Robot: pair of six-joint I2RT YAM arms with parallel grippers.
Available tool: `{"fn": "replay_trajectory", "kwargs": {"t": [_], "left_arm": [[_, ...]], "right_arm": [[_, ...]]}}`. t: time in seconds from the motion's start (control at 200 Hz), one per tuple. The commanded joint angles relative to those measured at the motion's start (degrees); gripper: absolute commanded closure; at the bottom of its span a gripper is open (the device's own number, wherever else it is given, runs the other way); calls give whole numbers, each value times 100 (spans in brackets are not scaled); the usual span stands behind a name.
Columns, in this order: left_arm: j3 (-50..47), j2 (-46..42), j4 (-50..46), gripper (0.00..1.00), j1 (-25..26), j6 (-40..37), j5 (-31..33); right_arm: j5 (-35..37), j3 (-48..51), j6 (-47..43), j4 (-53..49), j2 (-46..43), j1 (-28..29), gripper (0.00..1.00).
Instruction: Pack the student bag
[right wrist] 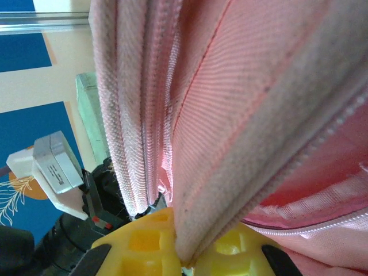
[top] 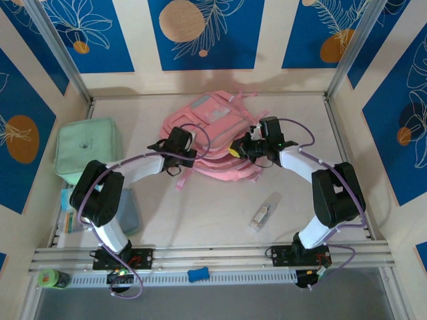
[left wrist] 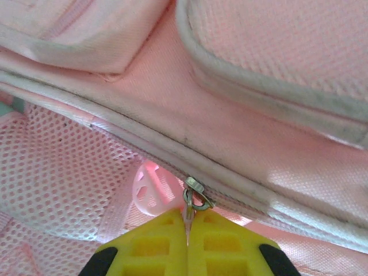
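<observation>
Pale table (top: 213, 220) carries the student bag (top: 217, 117), soft and floppy I judge; my left gripper (left wrist: 187, 221) pinches its zip pull (left wrist: 194, 198), right gripper (right wrist: 181, 253) clamps the seam edge (right wrist: 230, 172).

The top external camera looks steeply down from above and behind the arm bases, far enough off to take in the whole table (top: 213, 200). The left wrist camera faces out over the left gripper (left wrist: 187, 221), very close to the student bag (left wrist: 247, 132) and its zip pull (left wrist: 194, 192). The right wrist camera, just as close, looks past a fold of that bag toward the left arm (right wrist: 63, 247) and mint-green case (right wrist: 92, 115), both also seen from above
</observation>
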State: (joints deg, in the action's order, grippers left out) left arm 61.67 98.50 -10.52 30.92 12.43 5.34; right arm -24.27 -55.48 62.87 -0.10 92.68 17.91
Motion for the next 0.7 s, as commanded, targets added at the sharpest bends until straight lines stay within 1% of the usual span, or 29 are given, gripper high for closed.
{"fn": "replay_trajectory", "kwargs": {"t": [0.0, 0.08, 0.1, 0.14, 0.17, 0.215, 0.245, 0.305, 0.35, 0.425, 0.525, 0.6, 0.655, 0.695], "left_arm": [[135, 47, 19, 100, -180, 230, 4], [87, -84, -90, 100, -176, 332, -196], [60, -137, -131, 94, -176, 351, -255], [-26, -265, -183, 78, -180, 407, -393], [-105, -379, -230, 70, -178, 431, -503], [-217, -580, -378, 61, -182, 546, -536], [-295, -756, -514, 56, -182, 683, -463], [-449, -1153, -857, 51, -205, 1077, -171], [-610, -1503, -1007, 47, -226, 1302, -99], [-853, -2060, -1385, 41, -311, 1678, 210], [-1144, -2730, -2005, 32, -591, 2229, 619], [-1538, -3275, -2095, 24, -802, 2674, 757], [-1871, -3650, -2036, 21, -961, 2877, 705], [-2019, -3856, -2171, 19, -1064, 3053, 820]], "right_arm": [[-12, -3, -7, 180, -67, 46, 100], [-32, -48, -90, 113, -57, 48, 100], [-19, -57, -122, 50, -80, 40, 100], [18, -71, -194, -91, -124, 21, 100], [15, -68, -272, -196, -159, -4, 93], [-38, -76, -414, -352, -217, -32, 78], [-100, -93, -564, -484, -260, -29, 70], [-68, -116, -857, -913, -390, -23, 61], [61, -37, -998, -1187, -565, -2, 55], [232, 167, -1201, -1441, -891, 33, 46], [446, 307, -1520, -1863, -1214, 157, 40], [560, 328, -1742, -2092, -1343, 386, 37], [586, 328, -1878, -2124, -1407, 603, 36], [663, 287, -1966, -2193, -1441, 774, 35]]}}
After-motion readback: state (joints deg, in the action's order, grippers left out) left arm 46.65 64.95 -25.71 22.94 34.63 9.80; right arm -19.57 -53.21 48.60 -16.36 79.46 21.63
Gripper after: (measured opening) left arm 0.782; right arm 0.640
